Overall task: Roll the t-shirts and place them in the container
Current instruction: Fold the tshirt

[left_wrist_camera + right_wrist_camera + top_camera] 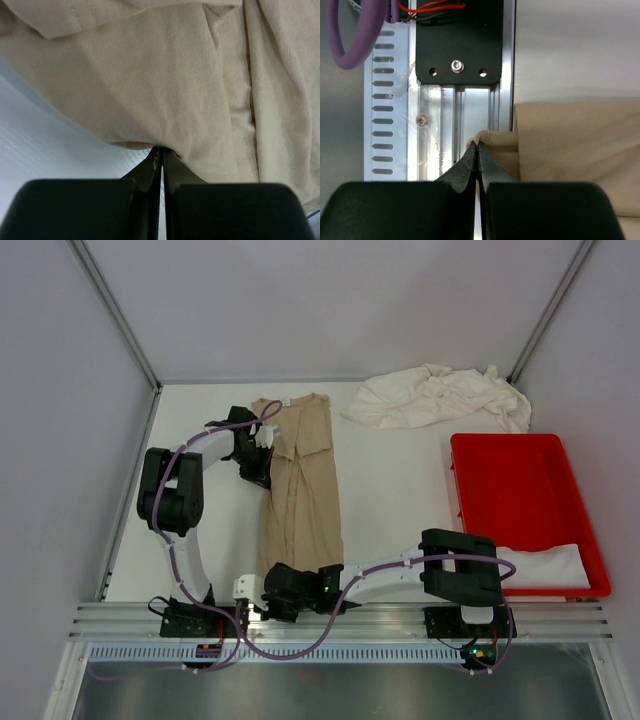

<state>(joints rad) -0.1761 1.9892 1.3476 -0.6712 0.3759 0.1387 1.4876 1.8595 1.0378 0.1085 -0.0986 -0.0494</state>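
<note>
The left claw is pressed together on the one tan t-shirt, pinching a fold of cloth on the shirt's 9 o'clock side, about midway along its length. The right claw is also shut tight, nipping the hem corner at the shirt's 7 o'clock, where the cloth just overlaps the aluminium rail at the near edge of the tabletop.

Between the two claws the tan t-shirt lies as one long narrow strip, folded lengthwise. It runs from 12 to 6 o'clock on the left half of the tabletop.

One crumpled cream-white heap lies at the strip's 2 o'clock by the far edge; how many shirts are in it cannot be told. One red tray stands at 3 o'clock along the right edge, with one folded white t-shirt in its near end.

A broad bare band of tabletop separates the strip from the tray. The narrower band towards the left edge holds the left arm.
</note>
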